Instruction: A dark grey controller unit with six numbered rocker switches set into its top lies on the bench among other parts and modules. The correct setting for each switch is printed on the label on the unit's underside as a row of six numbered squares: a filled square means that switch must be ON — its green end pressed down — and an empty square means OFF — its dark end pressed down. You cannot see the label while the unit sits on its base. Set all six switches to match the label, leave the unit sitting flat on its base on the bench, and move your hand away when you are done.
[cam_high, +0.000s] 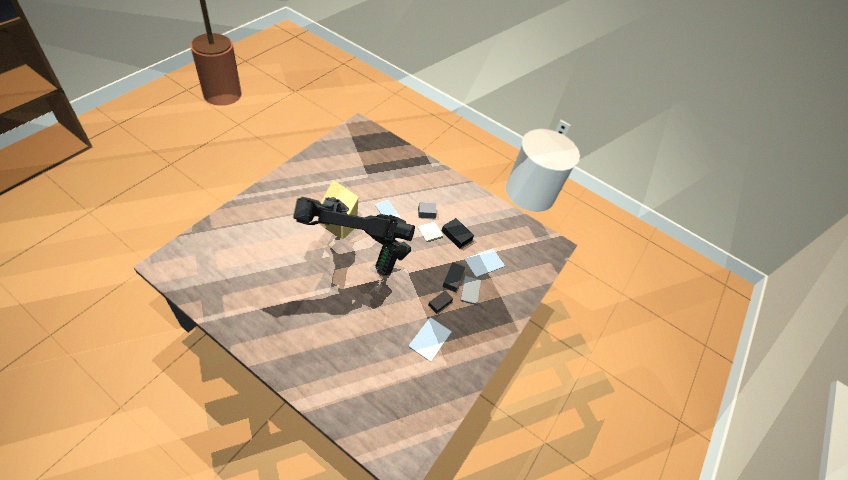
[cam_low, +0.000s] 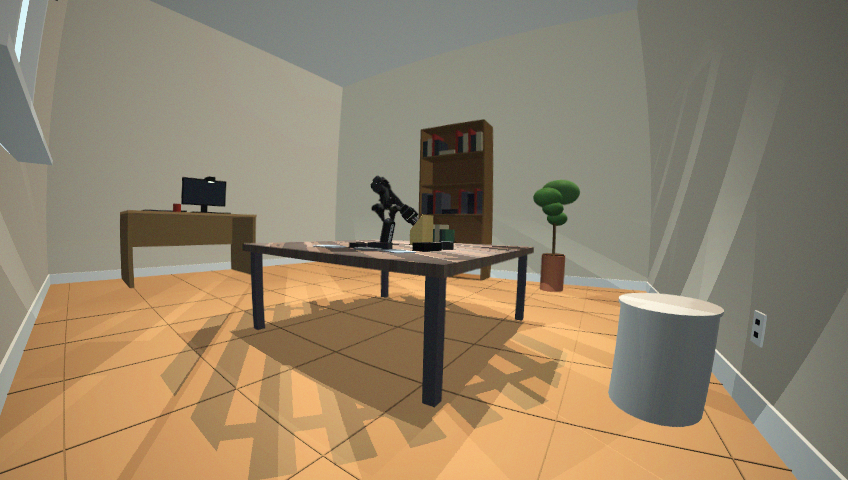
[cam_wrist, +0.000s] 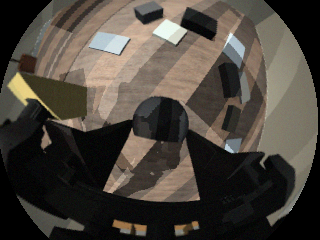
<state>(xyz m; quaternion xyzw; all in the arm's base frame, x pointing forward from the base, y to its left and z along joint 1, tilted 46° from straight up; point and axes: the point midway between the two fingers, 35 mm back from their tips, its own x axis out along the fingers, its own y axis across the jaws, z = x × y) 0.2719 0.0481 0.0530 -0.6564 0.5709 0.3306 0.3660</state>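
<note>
The dark controller unit (cam_high: 385, 261) (cam_low: 387, 233) (cam_wrist: 160, 117) is off its base, held steeply above the bench in my gripper (cam_high: 393, 246) (cam_low: 387, 220) (cam_wrist: 160, 128). The gripper is shut on it, with a finger at each side in the wrist view. A row of small green switch marks shows on its face in the top view; which switches are ON is too small to read. The wrist view shows only a dark end of the unit between the fingers. The label on the underside cannot be seen.
On the bench (cam_high: 249, 350) a yellow block (cam_high: 340, 208) (cam_low: 422, 230) (cam_wrist: 52, 95) stands beside the arm. Dark modules (cam_high: 457, 232) (cam_high: 454, 276) (cam_high: 440, 302), a grey module (cam_high: 427, 209) (cam_wrist: 148, 12) and several pale flat plates (cam_high: 484, 262) (cam_high: 430, 339) (cam_wrist: 109, 43) lie to the right of the unit in the top view.
</note>
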